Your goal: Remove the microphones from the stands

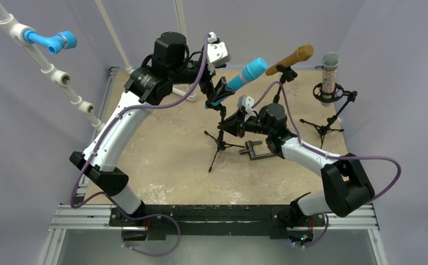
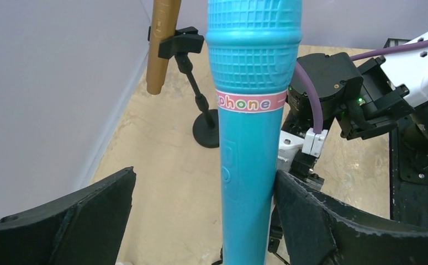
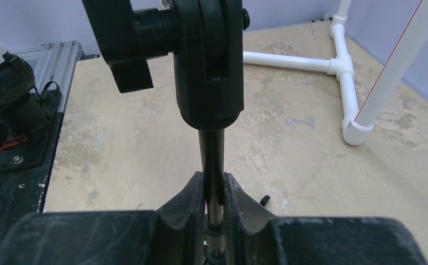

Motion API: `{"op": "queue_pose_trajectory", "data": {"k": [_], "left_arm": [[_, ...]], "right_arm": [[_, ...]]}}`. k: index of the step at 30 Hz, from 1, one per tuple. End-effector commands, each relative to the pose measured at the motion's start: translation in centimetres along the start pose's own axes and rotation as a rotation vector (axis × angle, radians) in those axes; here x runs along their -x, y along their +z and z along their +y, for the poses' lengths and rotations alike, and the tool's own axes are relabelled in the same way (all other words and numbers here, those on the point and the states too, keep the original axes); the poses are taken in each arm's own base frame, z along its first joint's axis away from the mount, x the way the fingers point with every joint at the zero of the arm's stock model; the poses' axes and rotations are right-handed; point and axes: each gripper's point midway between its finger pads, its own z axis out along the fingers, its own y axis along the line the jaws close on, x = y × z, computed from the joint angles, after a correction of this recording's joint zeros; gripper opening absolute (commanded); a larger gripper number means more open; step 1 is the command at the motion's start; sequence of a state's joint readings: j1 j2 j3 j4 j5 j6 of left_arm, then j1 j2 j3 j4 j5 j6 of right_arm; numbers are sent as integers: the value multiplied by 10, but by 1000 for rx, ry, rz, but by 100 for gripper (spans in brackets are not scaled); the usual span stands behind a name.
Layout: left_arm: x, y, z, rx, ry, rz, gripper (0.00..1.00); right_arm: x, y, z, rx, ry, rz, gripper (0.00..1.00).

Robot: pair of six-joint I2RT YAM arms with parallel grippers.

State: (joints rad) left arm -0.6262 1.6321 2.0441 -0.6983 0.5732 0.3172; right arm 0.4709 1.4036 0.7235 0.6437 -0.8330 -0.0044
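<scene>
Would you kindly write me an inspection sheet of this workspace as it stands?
Surface: tan tabletop, scuffed pale in patches.
Job's things: blue microphone tilted in the clip of its tripod stand.
Clutter: gold microphone and grey microphone on their own stands; black clamp lying flat.
Grippers: left gripper open, fingers either side of the blue microphone; right gripper shut on the stand's pole.
Cables: purple cables loop along both arms.
Surroundings: grey walls; white pipes with a blue fitting.

Blue microphone point(image 2: 253, 138) head and base cropped, stand pole point(image 3: 212, 160) foot hidden, label lettering point(image 2: 250, 103) perhaps incomplete
</scene>
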Motion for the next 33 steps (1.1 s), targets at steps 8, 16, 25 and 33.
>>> {"op": "queue_pose_trajectory", "data": {"k": [8, 16, 25, 33], "left_arm": [[10, 13, -33, -163, 8, -21, 67], [16, 21, -39, -171, -82, -48, 0], [23, 30, -19, 28, -253, -98, 0], [37, 38, -5, 123, -291, -137, 0]], "right_arm": [[-21, -4, 9, 18, 5, 74, 0], [-34, -7, 0, -38, 11, 108, 0], [-44, -10, -9, -109, 29, 125, 0], [-49, -9, -12, -125, 47, 135, 0]]}}
